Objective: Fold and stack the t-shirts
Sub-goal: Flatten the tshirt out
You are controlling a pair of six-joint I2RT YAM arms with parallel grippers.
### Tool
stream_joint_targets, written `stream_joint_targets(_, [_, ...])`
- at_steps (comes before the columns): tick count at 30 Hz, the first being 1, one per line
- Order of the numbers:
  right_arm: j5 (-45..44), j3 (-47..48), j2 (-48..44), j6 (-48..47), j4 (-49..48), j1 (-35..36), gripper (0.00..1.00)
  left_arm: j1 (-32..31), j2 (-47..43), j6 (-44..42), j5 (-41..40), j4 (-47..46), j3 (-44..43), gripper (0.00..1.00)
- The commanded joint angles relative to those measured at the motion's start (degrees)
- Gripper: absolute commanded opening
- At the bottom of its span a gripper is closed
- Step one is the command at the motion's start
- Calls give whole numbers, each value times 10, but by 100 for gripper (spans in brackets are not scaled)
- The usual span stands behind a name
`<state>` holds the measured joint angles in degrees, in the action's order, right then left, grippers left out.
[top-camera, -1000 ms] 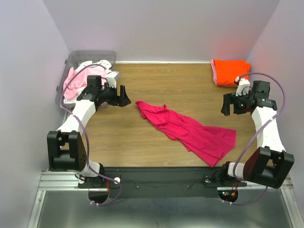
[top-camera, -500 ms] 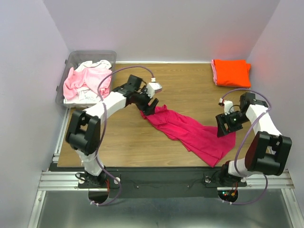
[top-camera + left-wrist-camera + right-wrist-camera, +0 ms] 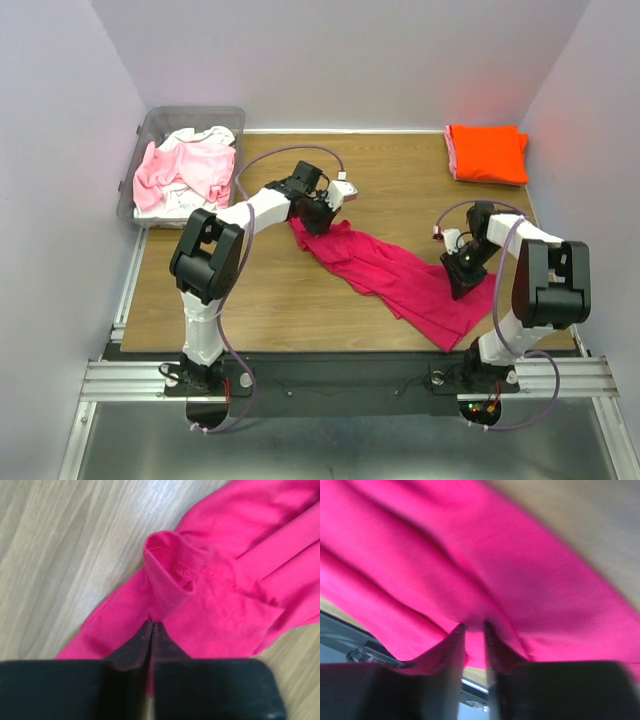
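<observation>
**Magenta shirt gripped at both ends, folding only at the start**

The magenta t-shirt (image 3: 400,275) lay crumpled on the table (image 3: 400,180), stretched in a diagonal from the middle toward the near right. The left hand (image 3: 151,626) was clenched on a small fold at the far-left end of this shirt, beside a stitched hem. The right hand (image 3: 474,626) was at the near-right end, its fingers almost together with the pink fabric pinched between them.

In my judgement at least two pieces were finished: the orange t-shirt (image 3: 487,152) lay folded into a neat square on top of a folded pink one in the far right corner of the table. The magenta one was not yet spread flat, so all its folds were still to be made, and after this it had to go on the orange one. A pale pink t-shirt (image 3: 170,165) and a white t-shirt (image 3: 205,135) waited unfolded in the clear plastic bin (image 3: 190,112) at the far left.
</observation>
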<state>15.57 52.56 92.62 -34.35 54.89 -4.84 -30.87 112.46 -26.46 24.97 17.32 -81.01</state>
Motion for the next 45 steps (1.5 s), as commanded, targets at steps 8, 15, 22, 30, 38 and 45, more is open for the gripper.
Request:
stream_joint_targets(8, [-41,209,84,60,-77,0,0,122,-43,49,35,-20,-56,0])
stream_joint_targets(15, [-70,263,84,49,-66,0,12,171,-73,47,64,-6,-71,0])
stream_joint_targets(22, [30,208,-15,-11,15,0,51,172,-85,48,54,-8,-64,0])
stream_joint_targets(30, [38,102,-92,-47,102,76,36,172,-58,66,58,-5,-75,0])
stream_joint_targets(38, [-14,26,-78,-41,75,148,33,172,-51,66,55,-1,-78,0])
stream_joint_targets(45, [-47,-16,-68,-33,39,180,38,173,-50,63,54,-1,-73,0])
